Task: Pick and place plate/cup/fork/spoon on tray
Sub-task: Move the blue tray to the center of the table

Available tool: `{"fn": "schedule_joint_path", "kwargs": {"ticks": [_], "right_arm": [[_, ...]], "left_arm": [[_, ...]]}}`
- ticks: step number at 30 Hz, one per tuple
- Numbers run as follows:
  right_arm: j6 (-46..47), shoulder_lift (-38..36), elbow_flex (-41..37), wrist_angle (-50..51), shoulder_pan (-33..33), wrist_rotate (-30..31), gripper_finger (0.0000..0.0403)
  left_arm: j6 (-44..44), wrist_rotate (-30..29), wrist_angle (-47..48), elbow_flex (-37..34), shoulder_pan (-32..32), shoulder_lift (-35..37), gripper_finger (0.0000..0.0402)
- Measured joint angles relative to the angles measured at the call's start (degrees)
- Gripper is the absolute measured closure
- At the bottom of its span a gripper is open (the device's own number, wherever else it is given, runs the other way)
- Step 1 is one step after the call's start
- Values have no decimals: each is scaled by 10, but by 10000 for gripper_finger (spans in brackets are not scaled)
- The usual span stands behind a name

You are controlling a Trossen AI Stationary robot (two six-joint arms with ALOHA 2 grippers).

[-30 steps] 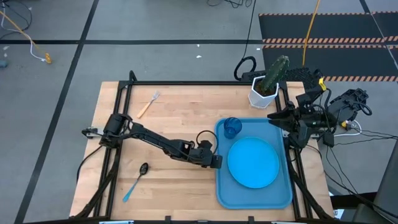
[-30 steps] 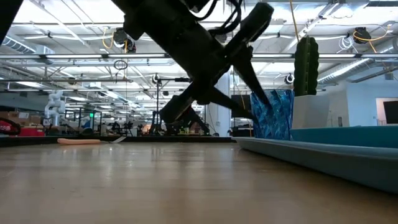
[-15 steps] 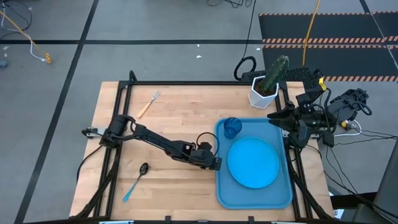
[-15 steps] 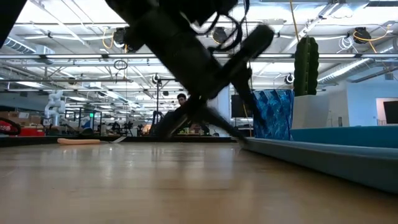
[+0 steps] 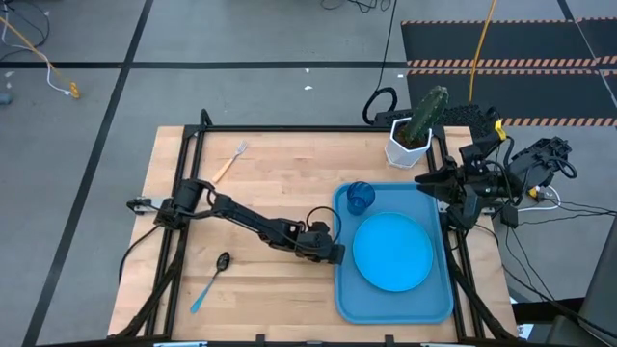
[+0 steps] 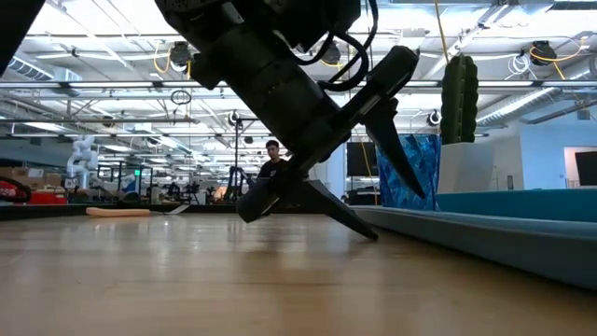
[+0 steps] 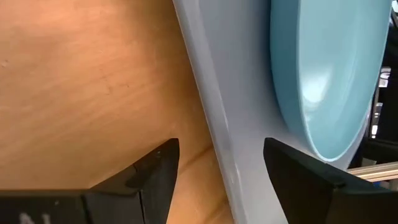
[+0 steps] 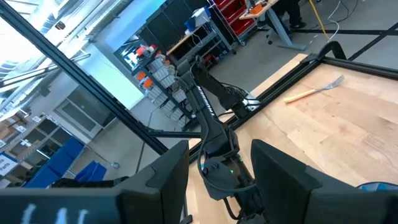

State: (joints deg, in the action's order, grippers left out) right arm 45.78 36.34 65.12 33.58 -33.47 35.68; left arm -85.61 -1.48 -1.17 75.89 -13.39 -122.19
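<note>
with plate (image 5: 391,251) and cup (image 5: 359,197) on the tray (image 5: 344,289), we'd pinch the light, stiff, slippery spoon (image 5: 209,281) near the table's front-left corner mid-handle; left gripper (image 5: 335,253) is spread, empty.

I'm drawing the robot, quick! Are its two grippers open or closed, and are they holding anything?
Left gripper: open, holding nothing, low at the edge of the tray.
Right gripper: open, holding nothing, waiting over the table's right edge.
</note>
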Motion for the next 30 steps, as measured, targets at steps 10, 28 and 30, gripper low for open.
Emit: {"fn": "schedule_joint_path", "kwargs": {"ticks": [10, 28, 30], "right_arm": [[0, 0, 0, 0, 0, 0, 236], [0, 0, 0, 0, 0, 2, 236], [0, 0, 0, 0, 0, 2, 236]], "left_arm": [[-7, 1, 13, 1, 2, -2, 160], [-6, -11, 2, -1, 2, -4, 221], [-3, -15, -12, -2, 2, -6, 244]]}}
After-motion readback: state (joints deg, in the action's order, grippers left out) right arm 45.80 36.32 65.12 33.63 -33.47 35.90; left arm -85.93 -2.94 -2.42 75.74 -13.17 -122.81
